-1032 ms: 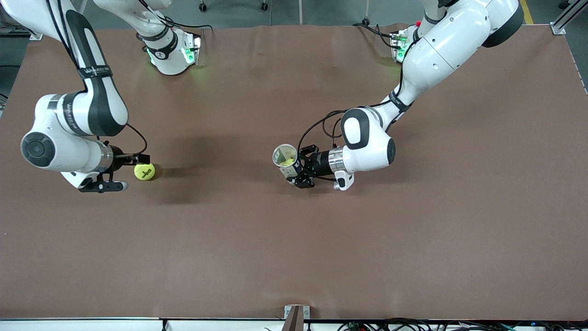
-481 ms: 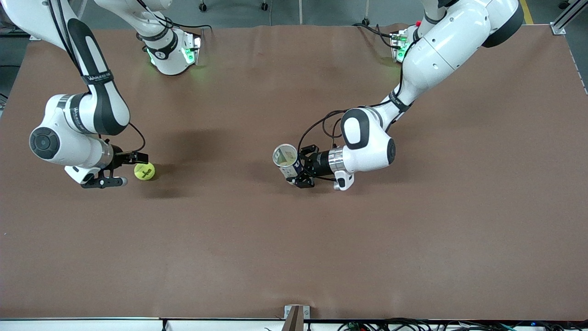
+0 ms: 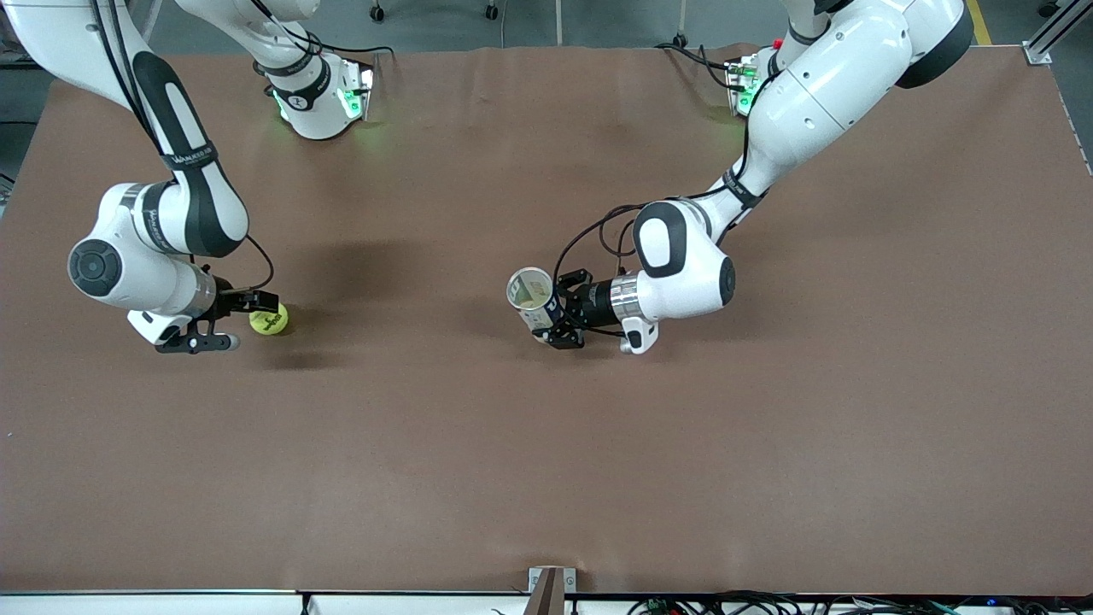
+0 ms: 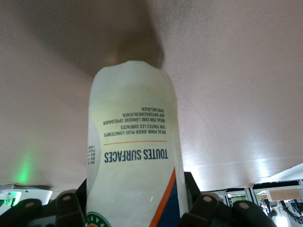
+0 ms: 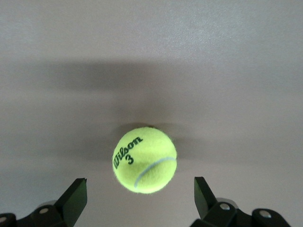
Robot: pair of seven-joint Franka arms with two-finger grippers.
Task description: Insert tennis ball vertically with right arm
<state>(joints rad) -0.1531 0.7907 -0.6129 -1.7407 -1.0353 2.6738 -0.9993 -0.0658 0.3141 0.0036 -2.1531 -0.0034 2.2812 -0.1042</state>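
Observation:
A yellow tennis ball [image 3: 269,319] lies on the brown table toward the right arm's end. My right gripper [image 3: 242,321] is open and still above and short of the ball, not touching it. In the right wrist view the ball [image 5: 145,159] sits just ahead of the open fingers [image 5: 75,198]. My left gripper [image 3: 560,322] is shut on a white tennis ball can [image 3: 533,300] near the table's middle, its open mouth facing up. The can [image 4: 135,151] fills the left wrist view.
The brown table cover [image 3: 546,461] is bare apart from the ball and the can. Both arm bases stand at the edge farthest from the front camera. A small bracket [image 3: 551,585] sits at the near edge.
My right arm's wrist has shifted toward the ball and lowered, but the fingers are not yet around the ball. The ball, the can and the left arm have not moved.

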